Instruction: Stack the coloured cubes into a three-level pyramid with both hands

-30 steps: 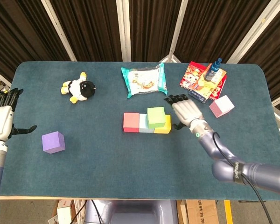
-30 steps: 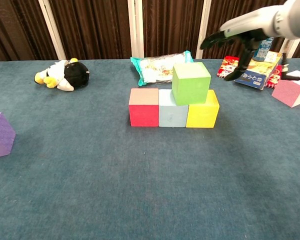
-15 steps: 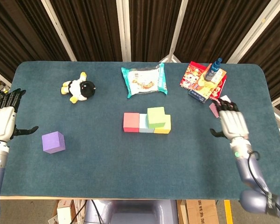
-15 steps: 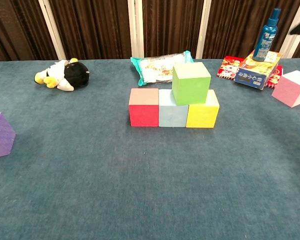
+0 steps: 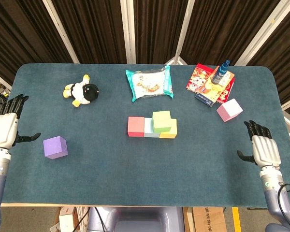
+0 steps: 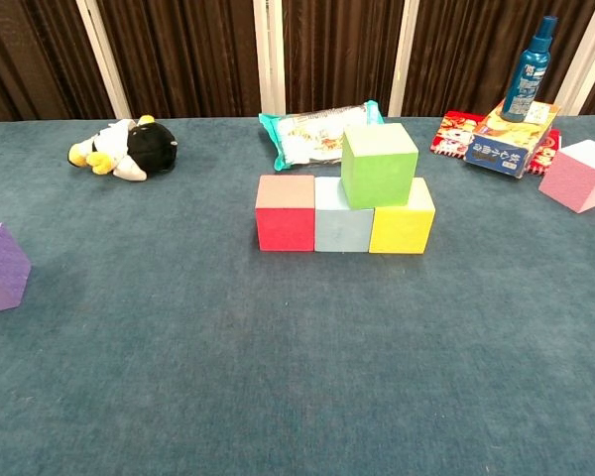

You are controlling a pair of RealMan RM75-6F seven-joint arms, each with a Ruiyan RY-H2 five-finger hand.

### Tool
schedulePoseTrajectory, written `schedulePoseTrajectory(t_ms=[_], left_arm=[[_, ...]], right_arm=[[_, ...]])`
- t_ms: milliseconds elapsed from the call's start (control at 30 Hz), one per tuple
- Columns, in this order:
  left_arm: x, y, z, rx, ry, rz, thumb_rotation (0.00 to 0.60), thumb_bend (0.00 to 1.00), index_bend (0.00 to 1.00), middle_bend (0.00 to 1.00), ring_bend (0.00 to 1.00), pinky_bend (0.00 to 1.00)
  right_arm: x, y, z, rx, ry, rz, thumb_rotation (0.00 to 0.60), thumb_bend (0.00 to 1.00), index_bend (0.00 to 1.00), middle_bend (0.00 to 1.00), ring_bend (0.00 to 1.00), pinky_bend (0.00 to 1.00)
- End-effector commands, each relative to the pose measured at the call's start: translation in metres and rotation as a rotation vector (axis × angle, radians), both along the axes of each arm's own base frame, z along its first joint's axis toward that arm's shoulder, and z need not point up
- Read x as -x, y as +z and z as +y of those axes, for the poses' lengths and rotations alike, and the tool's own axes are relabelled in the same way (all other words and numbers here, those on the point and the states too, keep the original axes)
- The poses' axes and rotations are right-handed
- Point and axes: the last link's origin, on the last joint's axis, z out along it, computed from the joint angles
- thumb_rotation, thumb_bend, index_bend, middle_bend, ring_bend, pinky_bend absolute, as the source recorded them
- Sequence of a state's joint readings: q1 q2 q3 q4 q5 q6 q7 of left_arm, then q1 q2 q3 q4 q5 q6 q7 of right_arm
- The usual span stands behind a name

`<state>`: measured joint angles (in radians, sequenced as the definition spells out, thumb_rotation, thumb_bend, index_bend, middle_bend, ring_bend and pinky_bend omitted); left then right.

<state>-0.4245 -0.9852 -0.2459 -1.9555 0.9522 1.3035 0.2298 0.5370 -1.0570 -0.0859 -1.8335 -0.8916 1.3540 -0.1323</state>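
Red (image 5: 135, 126), pale blue (image 5: 150, 127) and yellow (image 5: 168, 129) foam cubes are set touching in a row at the middle of the teal cloth table (image 5: 135, 179); a green cube (image 5: 161, 121) is stacked across the blue and yellow ones. A purple cube (image 5: 55, 147) is placed near the left hand (image 5: 3, 129), a pink cube (image 5: 229, 109) near the right hand (image 5: 264, 151). Both hands are held empty with fingers spread.

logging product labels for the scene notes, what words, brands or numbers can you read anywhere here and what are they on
No text can be read in either view.
Snack packet: print on its front, too small and blurred to read.
Red packets: printed pictures and marks, too blurred to read.
Blue and yellow box: print on its top, not legible.
Spray bottle: label too small to read.
Coloured cubes, such as the green cube: plain faces, no marks.
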Motion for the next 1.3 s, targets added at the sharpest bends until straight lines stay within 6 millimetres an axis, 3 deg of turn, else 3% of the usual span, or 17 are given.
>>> schedulePoseTrajectory(t_ms=[33,200,667,1067,1300], left_arm=[[0.0,0.002,0.0,-0.009,-0.004,0.001,0.6,0.08,0.0,0.0,0.0,0.0],[0.0,-0.003,-0.005,0.01,0.004,0.017,0.6,0.08,0.0,0.03,0.0,0.0],[0.021,-0.041,-0.036,0.173,0.133,0.097,0.6,0.08,0.0,0.11,0.0,0.01],[0.028,-0.062,-0.036,0.213,0.177,0.142,0.6,0.08,0.0,0.13,0.0,0.01],[0.041,-0.081,-0.031,0.262,0.246,0.168,0.6,0.08,0.0,0.13,0.0,0.01]], right_arm=[[0.004,-0.002,0.006,-0.003,0.015,-0.004,0.6,0.31,0.0,0.0,0.0,0.0],[0.001,-0.003,0.007,-0.003,0.026,-0.025,0.6,0.31,0.0,0.0,0.0,0.0],[0.0,-0.007,0.006,-0.017,0.029,-0.077,0.6,0.31,0.0,0.0,0.0,0.0],[-0.002,-0.005,0.006,-0.013,0.031,-0.103,0.6,0.31,0.0,0.0,0.0,0.0],[0.0,-0.003,0.004,-0.01,0.021,-0.124,0.6,0.31,0.0,0.0,0.0,0.0]])
